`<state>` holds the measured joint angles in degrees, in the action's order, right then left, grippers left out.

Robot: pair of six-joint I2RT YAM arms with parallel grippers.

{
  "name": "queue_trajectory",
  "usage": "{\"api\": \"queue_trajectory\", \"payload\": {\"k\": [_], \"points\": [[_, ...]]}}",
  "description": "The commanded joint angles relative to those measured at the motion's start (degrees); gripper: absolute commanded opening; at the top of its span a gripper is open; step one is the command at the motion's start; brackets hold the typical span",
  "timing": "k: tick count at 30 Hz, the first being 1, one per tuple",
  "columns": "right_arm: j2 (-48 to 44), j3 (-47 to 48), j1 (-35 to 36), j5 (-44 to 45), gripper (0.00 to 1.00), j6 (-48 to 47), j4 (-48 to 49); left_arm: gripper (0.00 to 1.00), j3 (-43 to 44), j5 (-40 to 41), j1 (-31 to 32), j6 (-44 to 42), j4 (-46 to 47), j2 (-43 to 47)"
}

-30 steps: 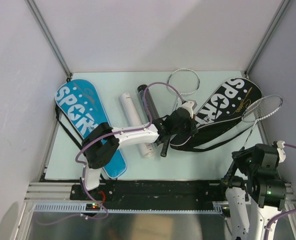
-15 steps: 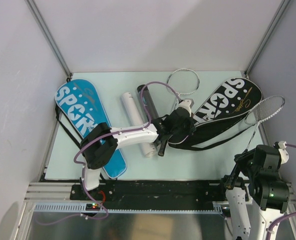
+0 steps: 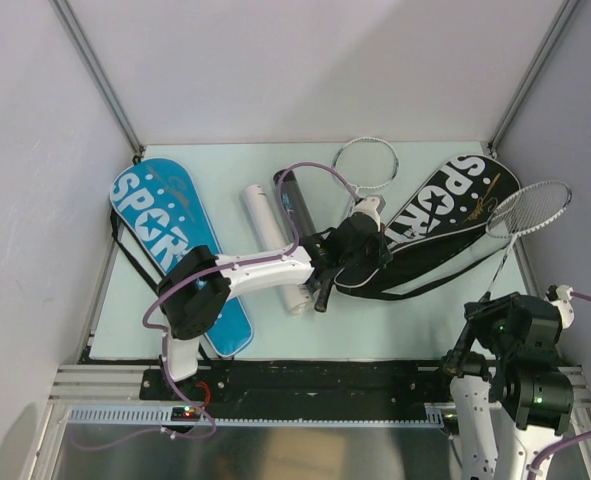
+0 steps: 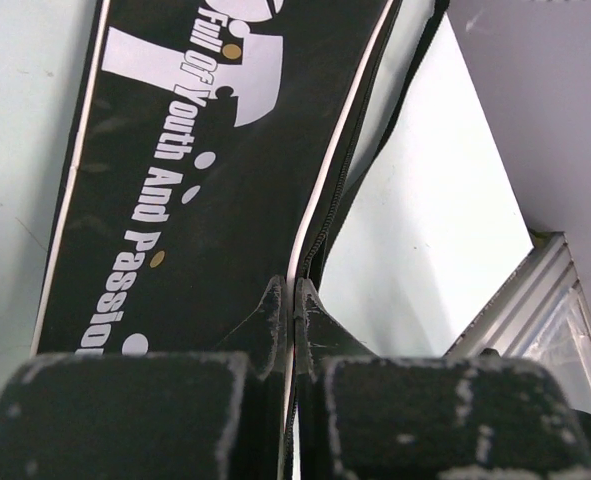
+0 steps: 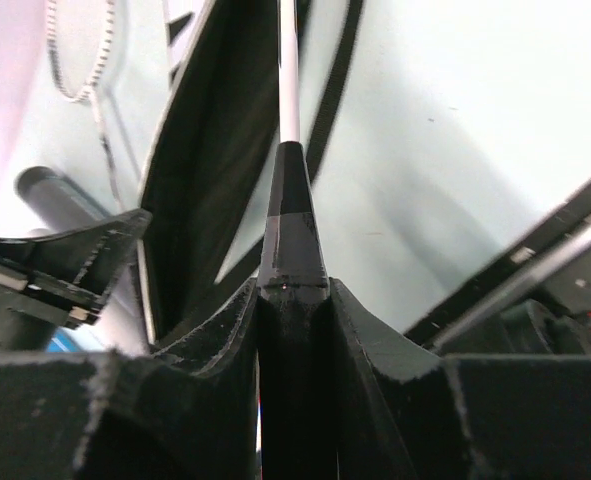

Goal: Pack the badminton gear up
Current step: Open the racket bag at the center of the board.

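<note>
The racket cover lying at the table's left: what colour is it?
Blue racket cover with white lettering; top external view shows it best.

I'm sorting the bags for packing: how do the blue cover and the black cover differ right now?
The blue cover lies on the left, the black cover on the right. The left gripper pinches the black cover's edge; nothing grips the blue cover. Both bear white SPORT lettering.
</note>
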<state>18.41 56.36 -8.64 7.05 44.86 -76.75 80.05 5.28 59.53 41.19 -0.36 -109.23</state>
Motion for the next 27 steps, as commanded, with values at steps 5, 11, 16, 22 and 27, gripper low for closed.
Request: {"api": "queue_trajectory", "payload": {"k": [5,11,16,22,27], "points": [[-5.15,-4.70,-0.93,-3.98,0.00,8.67,15.98,0.00,2.35,-5.45,0.24,3.30,3.54,3.01],[-4.04,-1.48,-0.91,5.21,0.00,9.05,7.86,0.00,1.06,-4.64,0.16,4.47,3.94,3.86],[-0.30,0.17,-0.77,7.60,0.00,6.48,4.52,0.00,1.66,-3.85,0.15,5.33,4.04,3.79],[1.06,-0.41,-0.76,7.80,0.00,6.09,2.29,0.00,0.37,-3.33,0.15,6.22,4.10,4.81],[0.80,-1.84,-0.76,5.83,0.00,7.25,2.34,0.00,0.29,-3.83,0.16,6.60,4.22,5.12]]}}
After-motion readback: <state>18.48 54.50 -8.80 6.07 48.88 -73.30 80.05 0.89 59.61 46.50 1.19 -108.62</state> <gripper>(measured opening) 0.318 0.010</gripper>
